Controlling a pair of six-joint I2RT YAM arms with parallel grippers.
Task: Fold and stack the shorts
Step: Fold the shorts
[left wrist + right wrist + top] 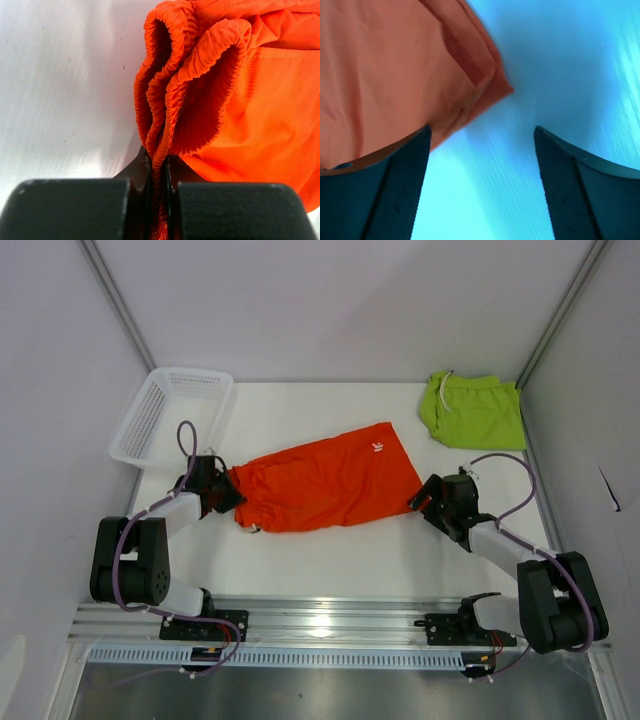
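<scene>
A white table (330, 560) stands between pale grey walls. At its far left corner sits a white plastic mesh basket (170, 415). Just in front of the basket, the left gripper (222, 492) is at the waist end of the orange shorts (325, 478). In the left wrist view its two black fingers (65, 210) are pressed together on the elastic waistband (190, 75). Several gathered folds of it are pinched in the narrow slit between them.

The orange shorts lie spread across the middle of the table, waist to the left and leg end to the right. A small white logo (378, 446) shows near their far right corner.

The right gripper (425, 502) is just beside the near right corner of the leg end. In the right wrist view its jaws stand wide apart, with only the table surface between them. The orange hem corner (490, 85) lies just ahead of one finger, and it is not grasped.

The lime green shorts (475, 410) lie folded at the far right corner, well apart from both grippers.
</scene>
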